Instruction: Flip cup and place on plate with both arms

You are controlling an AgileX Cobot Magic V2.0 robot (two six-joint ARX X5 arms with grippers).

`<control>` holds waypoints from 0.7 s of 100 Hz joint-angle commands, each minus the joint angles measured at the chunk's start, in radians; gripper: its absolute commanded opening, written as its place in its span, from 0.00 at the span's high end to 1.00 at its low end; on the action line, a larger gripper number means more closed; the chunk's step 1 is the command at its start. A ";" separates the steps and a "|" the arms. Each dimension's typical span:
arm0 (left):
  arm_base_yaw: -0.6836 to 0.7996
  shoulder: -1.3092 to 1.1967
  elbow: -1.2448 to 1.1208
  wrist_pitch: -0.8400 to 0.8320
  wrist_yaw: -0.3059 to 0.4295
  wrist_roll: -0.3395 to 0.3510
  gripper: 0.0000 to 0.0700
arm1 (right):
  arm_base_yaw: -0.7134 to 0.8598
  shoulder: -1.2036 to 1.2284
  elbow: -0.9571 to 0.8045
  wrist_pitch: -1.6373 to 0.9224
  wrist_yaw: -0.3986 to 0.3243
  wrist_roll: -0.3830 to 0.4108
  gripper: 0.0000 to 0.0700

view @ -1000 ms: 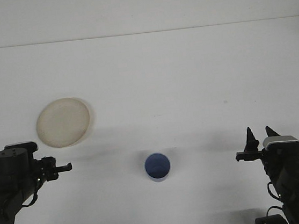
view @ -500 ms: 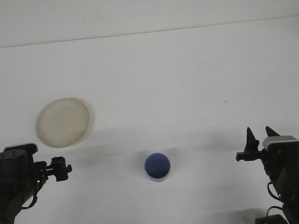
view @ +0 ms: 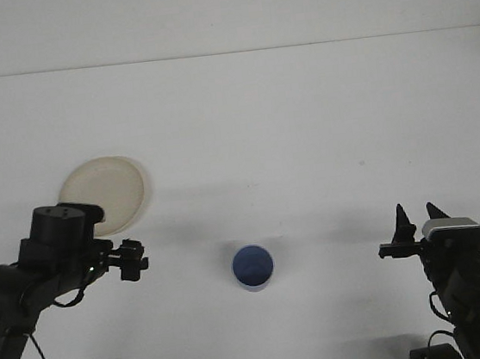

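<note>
A plain white worktop (view: 305, 137) fills nearly the whole view, matte and evenly lit, with only soft, faint shadows on it. Along the top runs a thin straight seam where it meets a white wall (view: 220, 8), just as bare and slightly greyer.

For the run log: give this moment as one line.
left gripper: nearing round blue cup | right gripper: open, idle | cup: on table, untouched | round beige plate: bare

We note: cup (view: 253, 267) blue, pale rim; plate (view: 115, 189) cream-beige, plain; table (view: 305, 137) white, unpatterned; left gripper (view: 133, 259) black; right gripper (view: 415, 231) black, its camera housing (view: 450, 226) light grey on top.
</note>
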 commanded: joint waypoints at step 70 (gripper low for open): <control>-0.479 0.547 0.301 0.016 -0.057 0.013 0.38 | 0.000 0.002 0.001 0.008 0.000 -0.011 0.46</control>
